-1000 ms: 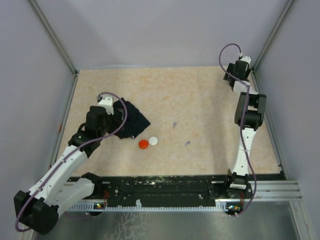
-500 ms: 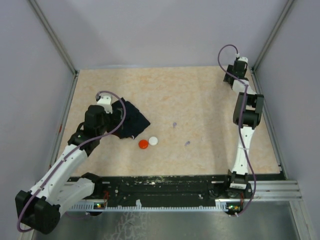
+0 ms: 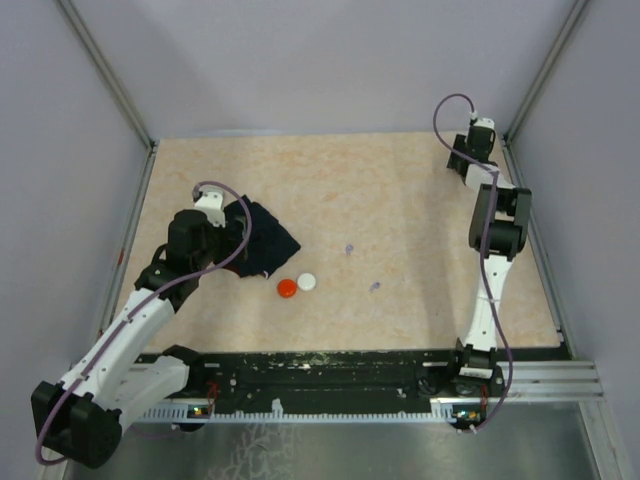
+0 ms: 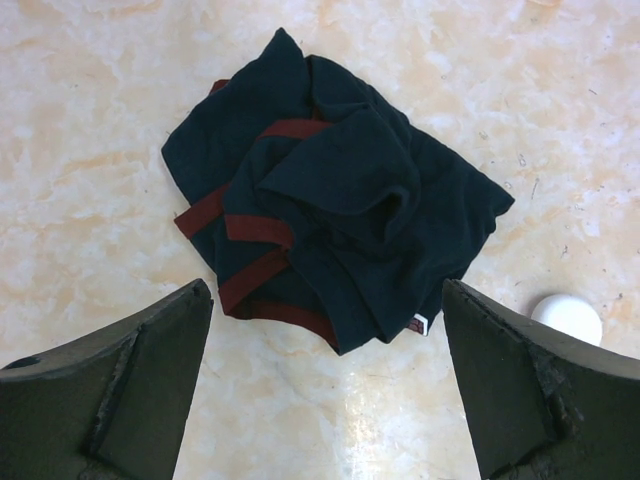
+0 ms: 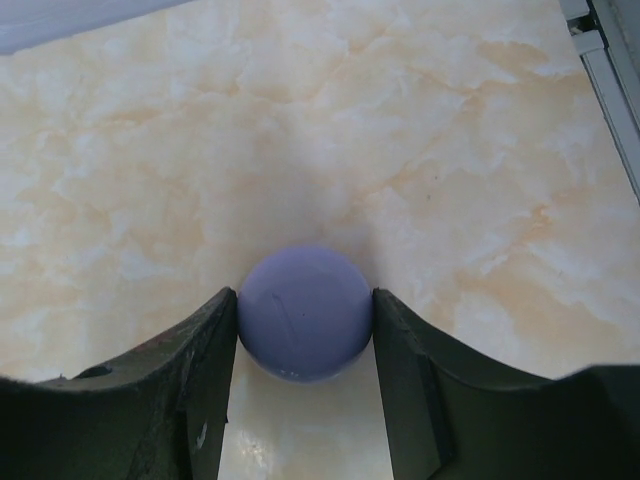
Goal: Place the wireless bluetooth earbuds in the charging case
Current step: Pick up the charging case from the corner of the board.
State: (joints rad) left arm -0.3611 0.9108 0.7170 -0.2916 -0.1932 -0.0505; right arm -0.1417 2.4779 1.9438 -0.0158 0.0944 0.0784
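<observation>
Closing the right gripper point(image 5: 305, 302) on a lavender round disc point(image 5: 305, 325), with both fingers point(image 5: 205, 390) touching its sides and the disc sitting flat on the table point(image 3: 420, 200) by the far right corner. Viewing that disc from outside only, so not telling what is inside it.

Holding the left gripper point(image 4: 322, 300) wide open above a crumpled dark cloth point(image 4: 340, 190) with red stripes, touching nothing.

Counting three round discs: the lavender one between the right fingers, plus a red disc point(image 3: 287, 288) and a white disc point(image 3: 307, 282) touching side by side near the middle of the table, just beside the cloth's near corner. Seeing no opening or contents in any of them.

Counting two lavender earbuds: locating one point(image 3: 349, 248) on bare table right of the cloth and the other point(image 3: 375, 287) nearer the arm bases, right of the white disc. Finding both loose on the surface, apart from each other, outside every disc and well apart from both grippers. Making out only tiny specks, too small for shape.

Getting the grip on the lavender disc from the right wrist view alone, the overhead view hiding it under the right arm's wrist. Getting the cloth's folds, its red bands and a small tag at its edge from the left wrist view, with only the white disc beside it. Getting the earbuds and the red disc from the overhead view alone.
</observation>
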